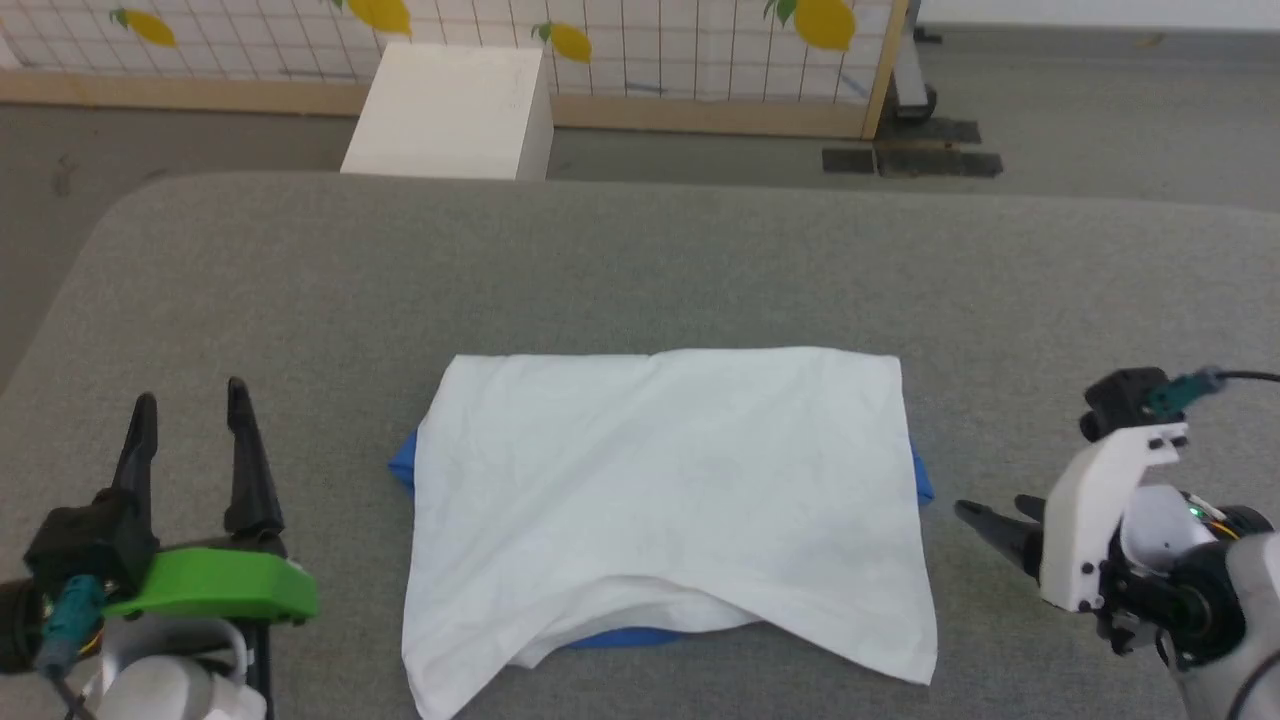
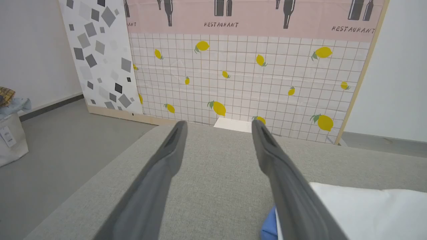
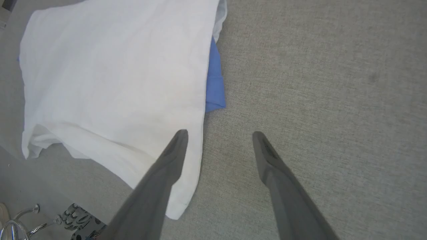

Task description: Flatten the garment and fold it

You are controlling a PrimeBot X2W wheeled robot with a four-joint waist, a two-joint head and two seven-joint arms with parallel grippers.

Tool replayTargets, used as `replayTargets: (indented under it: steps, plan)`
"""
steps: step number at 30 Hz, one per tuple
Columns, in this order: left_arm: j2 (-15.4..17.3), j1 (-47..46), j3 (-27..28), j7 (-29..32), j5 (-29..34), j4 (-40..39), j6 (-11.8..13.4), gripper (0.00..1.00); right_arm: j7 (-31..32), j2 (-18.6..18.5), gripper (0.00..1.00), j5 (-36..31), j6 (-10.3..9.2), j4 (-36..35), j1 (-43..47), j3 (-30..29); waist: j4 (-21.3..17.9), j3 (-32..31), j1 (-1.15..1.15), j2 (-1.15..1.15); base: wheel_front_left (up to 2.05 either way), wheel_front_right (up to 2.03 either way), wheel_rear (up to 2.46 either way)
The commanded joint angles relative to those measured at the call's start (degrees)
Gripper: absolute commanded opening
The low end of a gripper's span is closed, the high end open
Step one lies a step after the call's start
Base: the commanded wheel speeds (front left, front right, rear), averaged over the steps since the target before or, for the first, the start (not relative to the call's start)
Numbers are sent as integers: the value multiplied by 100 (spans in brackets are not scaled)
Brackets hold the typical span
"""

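The garment [image 1: 665, 500] lies folded into a rough white rectangle in the middle of the grey table [image 1: 640, 270], with blue edges peeking out at its left, right and front. My left gripper [image 1: 190, 400] stands open to the garment's left, fingers pointing away from me and holding nothing. In the left wrist view the garment [image 2: 363, 210] lies at the lower right beside the open left gripper [image 2: 218, 128]. My right gripper [image 1: 995, 510] is open just right of the garment, pointing toward it. In the right wrist view the open right gripper [image 3: 220, 135] hovers over the garment's [image 3: 110, 83] right edge, empty.
A white box [image 1: 450, 110] stands on the floor beyond the table's far edge. Behind it is a lemon-patterned partition [image 1: 650, 40]. The table's rounded left corner [image 1: 110, 240] drops to grey floor. A bag [image 2: 10, 136] sits on the floor at the far left.
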Motion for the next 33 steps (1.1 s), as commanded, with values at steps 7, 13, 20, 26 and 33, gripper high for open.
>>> replayTargets:
  steps: [7,13,20,26,33]
  plan:
    - [-339,-340,-75,-185,686,-226,-19,100,-38,-85,100,190,-8,698,-687,647,251,655,0,0,0,0,0]
    - [-615,-306,95,-188,921,-299,-155,100,-260,-78,100,401,-8,1169,-939,1101,324,779,0,0,0,0,0]
    - [-836,-286,222,-189,1015,-189,-393,100,-569,292,100,652,-8,1578,-1191,1682,341,825,0,0,0,0,0]
    - [-1018,-300,285,-189,1045,-57,-550,100,-757,382,100,716,-8,1895,-1412,2087,361,813,0,0,0,0,0]
    - [-1121,-271,411,-189,1109,28,-688,100,-1029,262,0,696,-8,2290,-1552,2153,325,707,0,0,0,0,0]
